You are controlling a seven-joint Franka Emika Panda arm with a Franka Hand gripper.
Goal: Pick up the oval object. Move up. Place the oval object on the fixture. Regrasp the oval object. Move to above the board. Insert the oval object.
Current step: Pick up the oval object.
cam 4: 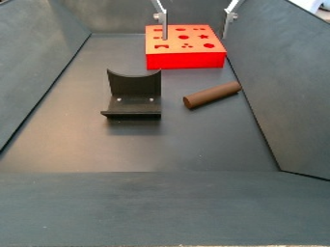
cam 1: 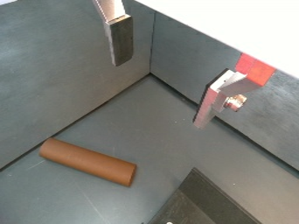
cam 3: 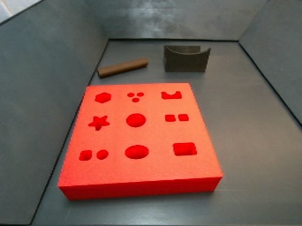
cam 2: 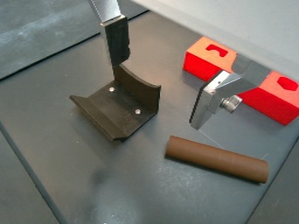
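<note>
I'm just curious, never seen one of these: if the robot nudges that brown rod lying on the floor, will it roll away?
Probably a little: the brown rod lies on its side on smooth flooring, beside the dark block. It looks stiff and solid, so it should not bend. The open gripper hangs above it, touching nothing.

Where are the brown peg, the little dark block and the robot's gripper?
oval object (cam 4: 211,95): side view, mid-length.
fixture (cam 4: 133,94): side view, its curved notch.
gripper (cam 2: 166,83): wrist view, between open fingertips, above the floor.

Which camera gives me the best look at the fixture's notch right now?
A wrist view: the fixture fills mid-frame, its curved notch clear, below the open end effector. Both side views show it smaller, beside the oval object. The remaining wrist view misses it.
</note>
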